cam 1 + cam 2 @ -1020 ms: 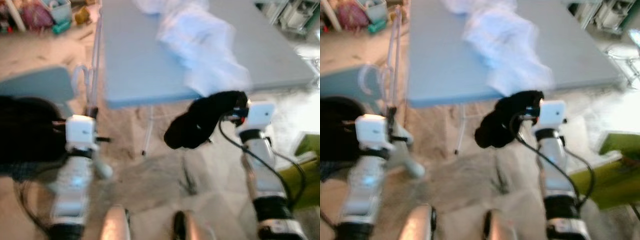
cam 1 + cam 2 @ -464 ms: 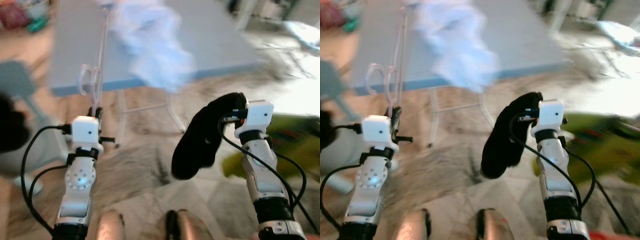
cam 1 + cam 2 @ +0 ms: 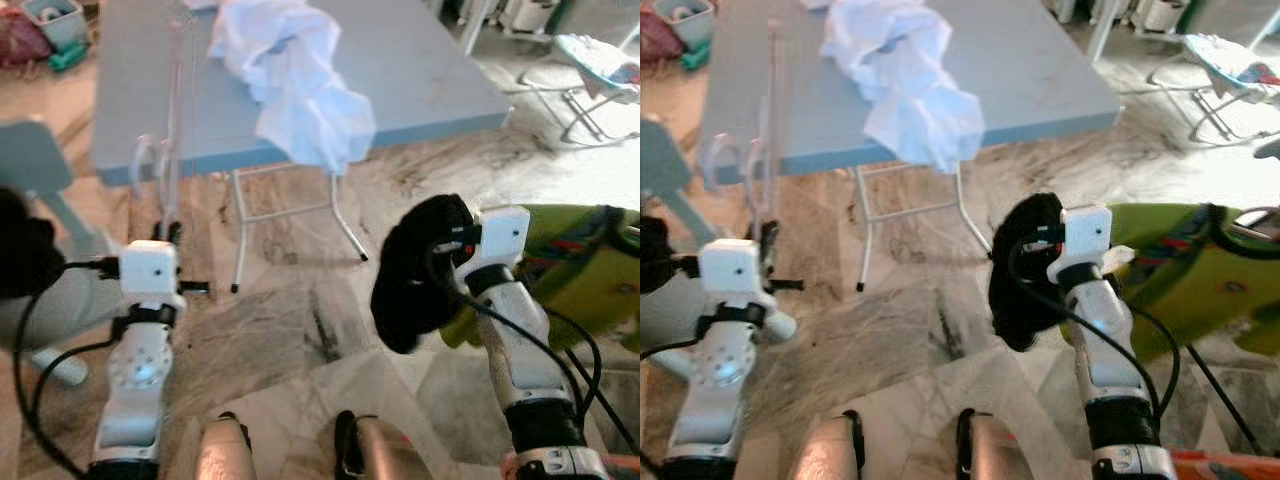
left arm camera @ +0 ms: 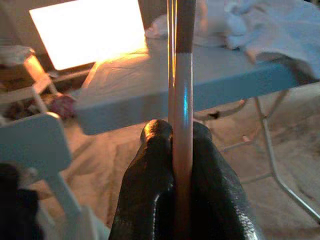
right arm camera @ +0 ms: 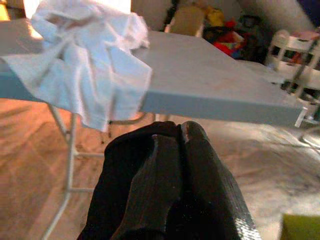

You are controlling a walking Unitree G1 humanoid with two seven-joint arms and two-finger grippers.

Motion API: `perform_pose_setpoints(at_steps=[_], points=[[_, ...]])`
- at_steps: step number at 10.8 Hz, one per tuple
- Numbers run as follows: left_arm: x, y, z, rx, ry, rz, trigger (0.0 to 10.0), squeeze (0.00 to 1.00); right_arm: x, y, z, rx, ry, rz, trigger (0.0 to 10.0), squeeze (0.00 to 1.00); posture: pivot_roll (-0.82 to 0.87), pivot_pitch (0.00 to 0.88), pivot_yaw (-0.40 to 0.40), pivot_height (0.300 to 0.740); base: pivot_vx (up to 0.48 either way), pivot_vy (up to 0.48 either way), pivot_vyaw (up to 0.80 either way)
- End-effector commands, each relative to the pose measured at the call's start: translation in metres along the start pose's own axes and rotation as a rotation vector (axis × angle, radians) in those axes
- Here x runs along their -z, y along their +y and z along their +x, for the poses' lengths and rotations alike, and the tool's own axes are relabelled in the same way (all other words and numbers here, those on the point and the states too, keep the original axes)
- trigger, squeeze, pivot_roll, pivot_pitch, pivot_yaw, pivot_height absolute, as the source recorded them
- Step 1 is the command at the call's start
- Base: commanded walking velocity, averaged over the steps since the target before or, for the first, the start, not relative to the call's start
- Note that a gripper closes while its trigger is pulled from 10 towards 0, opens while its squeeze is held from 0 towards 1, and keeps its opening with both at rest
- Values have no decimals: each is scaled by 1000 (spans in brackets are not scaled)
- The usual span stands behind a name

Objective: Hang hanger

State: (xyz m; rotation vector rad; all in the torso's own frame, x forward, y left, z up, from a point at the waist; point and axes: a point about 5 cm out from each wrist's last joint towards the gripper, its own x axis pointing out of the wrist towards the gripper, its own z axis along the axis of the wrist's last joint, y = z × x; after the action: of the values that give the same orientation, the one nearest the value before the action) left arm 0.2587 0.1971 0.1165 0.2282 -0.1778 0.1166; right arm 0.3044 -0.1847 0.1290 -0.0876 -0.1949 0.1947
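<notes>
The task looks barely under way: the clear, pale plastic hanger [image 3: 165, 160] is in hand but not hung on anything, and no rail or hook to take it can be made out. The left gripper [image 4: 176, 135] is clamped on the hanger's thin shaft, holding it upright on the left of the scene, just in front of the near left edge of the grey-blue folding tabletop [image 3: 420, 70], with its curved hook beside that edge. The right gripper [image 5: 181, 132] is closed on a black fabric garment [image 3: 415, 270], which hangs in a bundle over the marble-patterned floor [image 3: 290, 330], to the right and nearer than the tabletop. A crumpled white cloth [image 3: 295, 85] lies on the tabletop, spilling over its near edge. Still to do, by my reading: find a hanging place, carry the hanger there and hook it on.
</notes>
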Motion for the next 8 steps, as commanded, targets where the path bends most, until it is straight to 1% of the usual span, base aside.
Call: perform_pose_setpoints(at_steps=[1, 2, 3, 4, 5, 6, 8], points=[[-8, 4, 1, -18, -39, 1, 10000, 0, -10, -1, 2, -11, -39, -1, 0, 0, 68, 197, -41, 740, 270, 0, 0], [-8, 10, 5, -48, -47, 22, 10000, 0, -15, 8, 10, 15, -80, 21, 0, 0, 76, 192, -53, 740, 262, 0, 0], [-9, 15, 8, -66, -60, 35, 10000, 0, -27, 9, 19, 53, -151, 13, 0, 0, 78, 189, -54, 740, 262, 0, 0], [-11, 16, 9, -63, -65, 40, 10000, 0, -31, 9, 22, 62, -167, 23, 0, 0, 76, 188, -53, 740, 262, 0, 725], [-12, 16, 11, -61, -72, 41, 10000, 0, -36, 7, 27, 102, -181, 48, 0, 0, 73, 187, -54, 740, 262, 0, 788], [-14, 17, 14, -64, -79, 41, 10000, 0, -40, 6, 30, 97, -197, 49, 0, 0, 71, 184, -56, 740, 270, 0, 781], [-14, 16, 15, -67, -84, 40, 10000, 0, -41, 5, 30, 90, -200, 47, 0, 0, 68, 179, -63, 740, 270, 0, 0]])
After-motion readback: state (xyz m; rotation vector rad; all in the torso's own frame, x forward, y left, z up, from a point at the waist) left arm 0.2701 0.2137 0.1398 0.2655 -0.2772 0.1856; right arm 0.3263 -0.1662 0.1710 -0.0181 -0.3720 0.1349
